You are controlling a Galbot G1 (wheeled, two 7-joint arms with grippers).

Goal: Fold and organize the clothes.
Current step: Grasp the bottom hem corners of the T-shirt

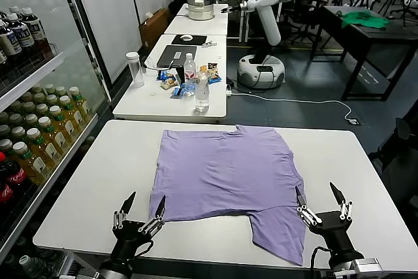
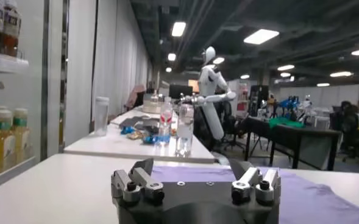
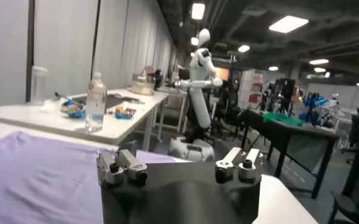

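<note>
While both arms sit low at the bottom edge of the head view, I see my left gripper [image 1: 143, 211] at lower left with its fingers spread wide and nothing between them, its inner fingertip right at the near left hem of the T-shirt [image 1: 228, 178], though I cannot tell whether it touches. My right gripper [image 1: 320, 199] at lower right is just as wide and also holds nothing; its inner finger stands at the shirt's right edge, beside the flap that hangs toward the near side. The lavender T-shirt lies spread flat on the white table [image 1: 91, 187] in the middle of the frame, collar side toward the right, with one sleeve trailing toward the bottom right. Along the left edge of the frame a glass-fronted shelf [image 1: 36, 129] holds rows of bottled drinks, yellow-green ones in the middle and dark ones above and below. On the farther table [image 1: 140, 106] above centre stand two water bottles [image 1: 202, 93], a tall clear cup [image 1: 134, 68], a laptop and some snack packets.
</note>
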